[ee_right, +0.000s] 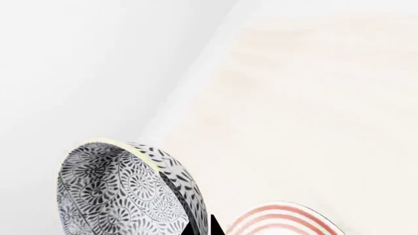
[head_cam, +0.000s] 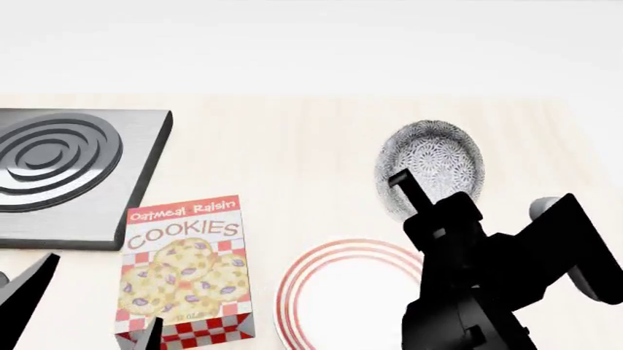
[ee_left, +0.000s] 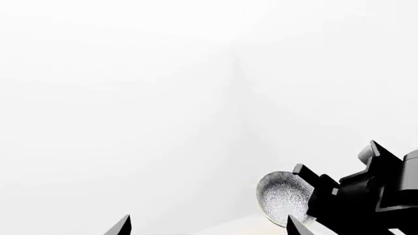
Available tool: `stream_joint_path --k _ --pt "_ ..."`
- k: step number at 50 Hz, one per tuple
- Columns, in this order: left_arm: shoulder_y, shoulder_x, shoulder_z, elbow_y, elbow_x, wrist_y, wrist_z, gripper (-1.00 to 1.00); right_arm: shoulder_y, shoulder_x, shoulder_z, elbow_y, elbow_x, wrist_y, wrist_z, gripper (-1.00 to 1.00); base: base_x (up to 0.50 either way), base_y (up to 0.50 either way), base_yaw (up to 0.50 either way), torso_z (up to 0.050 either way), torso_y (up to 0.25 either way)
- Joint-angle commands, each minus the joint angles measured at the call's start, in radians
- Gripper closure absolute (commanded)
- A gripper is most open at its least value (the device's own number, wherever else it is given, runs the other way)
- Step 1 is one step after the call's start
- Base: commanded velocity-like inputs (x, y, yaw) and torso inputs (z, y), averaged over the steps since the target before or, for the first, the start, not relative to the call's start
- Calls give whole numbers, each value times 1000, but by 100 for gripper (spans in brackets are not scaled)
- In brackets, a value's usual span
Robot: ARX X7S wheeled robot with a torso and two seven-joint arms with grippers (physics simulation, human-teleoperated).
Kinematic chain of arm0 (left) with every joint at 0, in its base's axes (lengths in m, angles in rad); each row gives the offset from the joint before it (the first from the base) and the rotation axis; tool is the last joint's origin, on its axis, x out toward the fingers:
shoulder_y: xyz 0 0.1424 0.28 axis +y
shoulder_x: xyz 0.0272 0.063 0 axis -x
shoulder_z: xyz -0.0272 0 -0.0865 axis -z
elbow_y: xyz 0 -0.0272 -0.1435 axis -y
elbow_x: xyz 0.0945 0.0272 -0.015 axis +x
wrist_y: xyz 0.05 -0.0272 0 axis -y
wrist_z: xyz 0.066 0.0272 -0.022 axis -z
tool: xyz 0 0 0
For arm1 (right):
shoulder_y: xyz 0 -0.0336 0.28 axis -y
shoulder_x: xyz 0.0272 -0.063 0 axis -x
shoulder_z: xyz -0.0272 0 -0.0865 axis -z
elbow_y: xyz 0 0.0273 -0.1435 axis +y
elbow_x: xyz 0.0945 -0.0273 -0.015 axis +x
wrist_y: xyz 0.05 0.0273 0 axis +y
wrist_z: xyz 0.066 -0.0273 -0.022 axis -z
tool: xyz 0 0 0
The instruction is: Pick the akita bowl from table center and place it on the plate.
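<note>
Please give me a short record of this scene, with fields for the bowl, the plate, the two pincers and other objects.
bowl: patterned akita bowl, tilted, lifted, gripped at its rim
plate: red-ringed plate on table, nothing on it
right pincer: right pincer shut on the bowl
left pincer: left pincer open, holding nothing
other objects: cookies box, stove burner

A pale wood-grain counter (head_cam: 292, 146) is seen beneath the right tool (head_cam: 409, 191). The plate (head_cam: 341, 292) is laid flat on it, just below and left of that tool. A cookie box (head_cam: 185, 273) is set further left of the tool, and a grey burner slab (head_cam: 68, 171) is placed beyond the box, well apart from the tool.
</note>
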Motion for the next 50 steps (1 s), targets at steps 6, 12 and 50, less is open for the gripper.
stream_joint_path --k 6,12,50 --pt "95 31 -25 -28 -15 111 -30 -100 11 -65 -73 47 -28 -209 272 100 0 0 0 0 2" --pt "125 38 -18 -36 9 143 -30 -100 44 -63 -103 93 -16 -226 372 100 0 0 0 0 0" --pt "120 30 -17 -32 3 128 -48 -100 173 -53 -332 451 307 -587 342 100 0 0 0 0 1"
